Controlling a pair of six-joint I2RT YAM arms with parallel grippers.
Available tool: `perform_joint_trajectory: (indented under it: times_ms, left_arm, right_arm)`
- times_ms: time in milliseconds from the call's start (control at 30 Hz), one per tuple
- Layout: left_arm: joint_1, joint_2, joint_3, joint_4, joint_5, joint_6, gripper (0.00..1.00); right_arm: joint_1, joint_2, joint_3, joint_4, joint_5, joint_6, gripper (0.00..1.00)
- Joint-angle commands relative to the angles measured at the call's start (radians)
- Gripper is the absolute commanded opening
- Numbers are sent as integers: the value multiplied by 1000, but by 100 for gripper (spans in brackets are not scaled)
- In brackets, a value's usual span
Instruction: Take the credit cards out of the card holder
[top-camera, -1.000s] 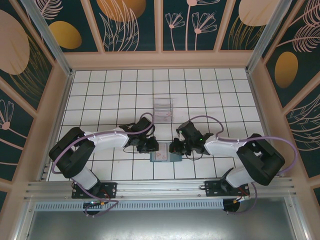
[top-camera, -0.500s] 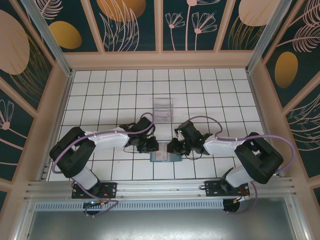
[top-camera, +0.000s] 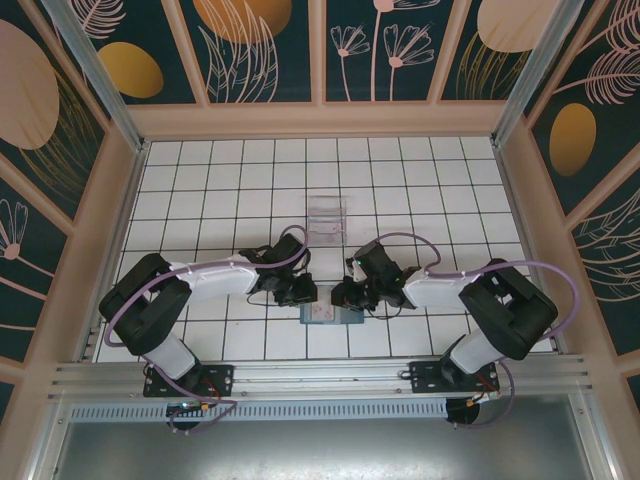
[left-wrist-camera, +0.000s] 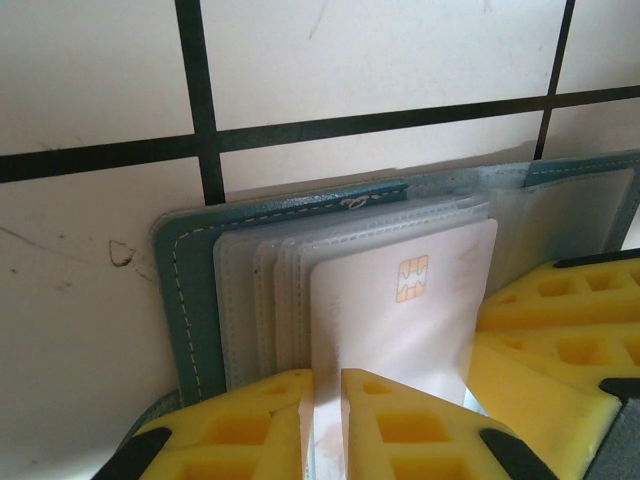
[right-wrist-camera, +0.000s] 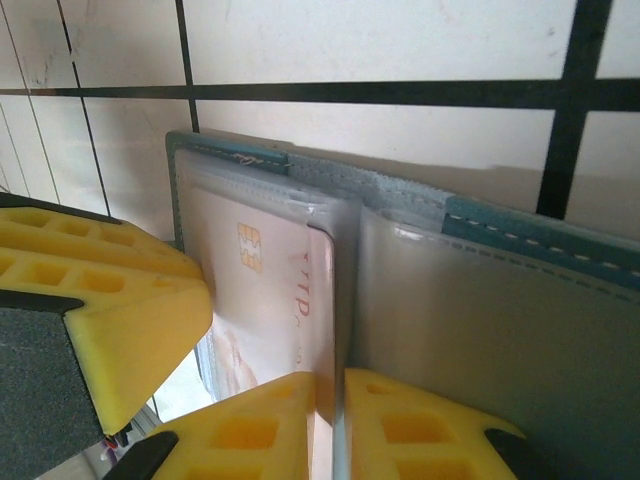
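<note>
Slate-blue card holder (left-wrist-camera: 190, 300) lies open, whitish chip card (left-wrist-camera: 400, 330) in clear sleeves.

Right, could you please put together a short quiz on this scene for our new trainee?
1. True or false: the blue card holder lies closed on the tiled table.
2. The white card bears: A) a gold chip; B) a punched hole; C) a barcode.
3. What stands beyond the card holder, farther from the arms' bases?
Key: 1 false, it lies open; 2 A; 3 the clear plastic box.
</note>
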Motion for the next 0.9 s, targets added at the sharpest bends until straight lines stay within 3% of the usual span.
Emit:
perform_joint_trajectory:
  times_ms: [0, 333, 633, 867]
  left_arm:
    - [-3, 33, -2, -40, -27, 20, 18]
    - [-1, 34, -6, -36, -25, 20, 18]
    - [-2, 32, -9, -39, -29, 22, 18]
    - [-2, 15, 5, -95, -72, 51, 25]
  right_arm:
    - [10, 21, 8, 43, -14, -7, 16]
    - [20, 39, 4, 97, -47, 10, 16]
    - [24, 13, -16, 114, -49, 16, 10]
    - [15, -38, -29, 62, -5, 5, 6]
